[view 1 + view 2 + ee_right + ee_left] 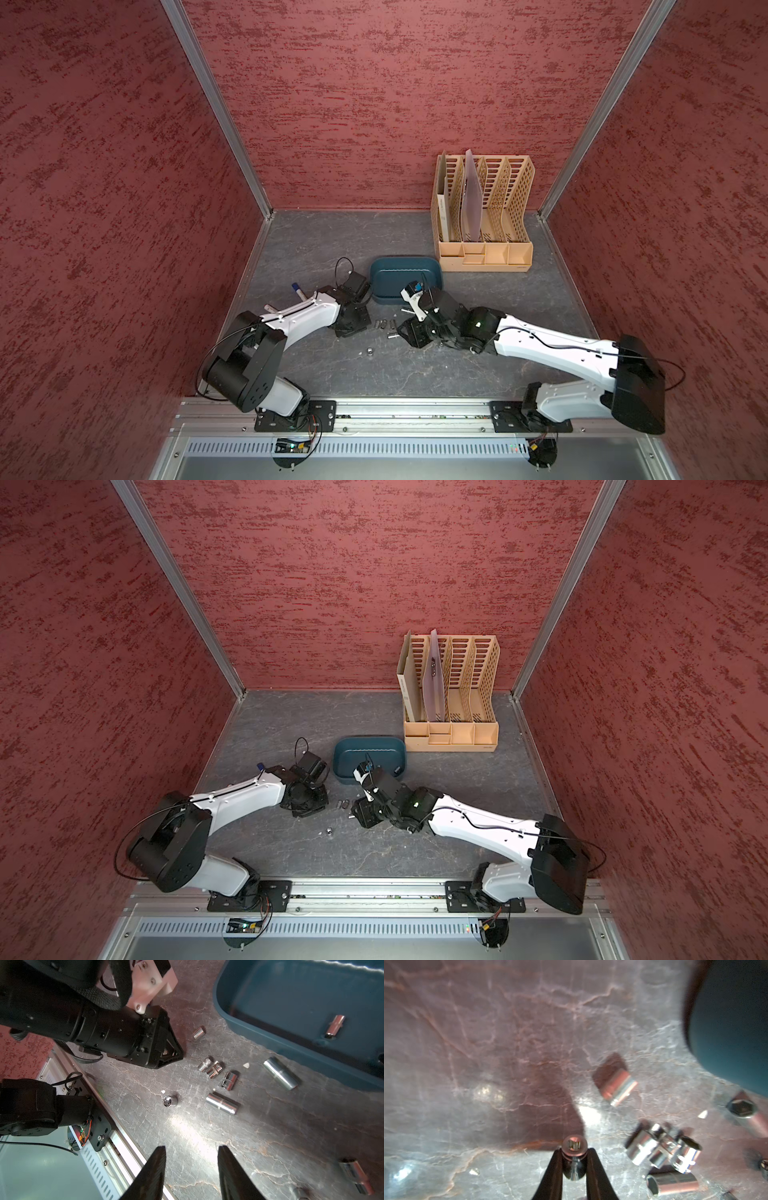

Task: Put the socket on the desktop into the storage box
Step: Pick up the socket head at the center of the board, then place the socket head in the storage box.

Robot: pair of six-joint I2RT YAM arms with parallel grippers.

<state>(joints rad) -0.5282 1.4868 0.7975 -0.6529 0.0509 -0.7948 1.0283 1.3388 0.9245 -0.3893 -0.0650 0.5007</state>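
Observation:
In the left wrist view my left gripper (574, 1152) is shut on a small chrome socket (574, 1145), which is pinched between the two dark fingers close over the desktop (488, 1043). Several more chrome sockets (222, 1103) lie loose on the desktop between the two arms, seen as a small cluster (384, 324) in a top view. The dark teal storage box (405, 258) stands just behind them, and at least two sockets lie inside it. My right gripper (191, 1151) hangs open over bare desktop with nothing between its fingers.
A tan perforated file rack (484, 216) stands at the back right. A blue-capped marker (298, 289) lies behind the left arm. One socket (368, 351) stands alone nearer the front rail. Red walls close in three sides.

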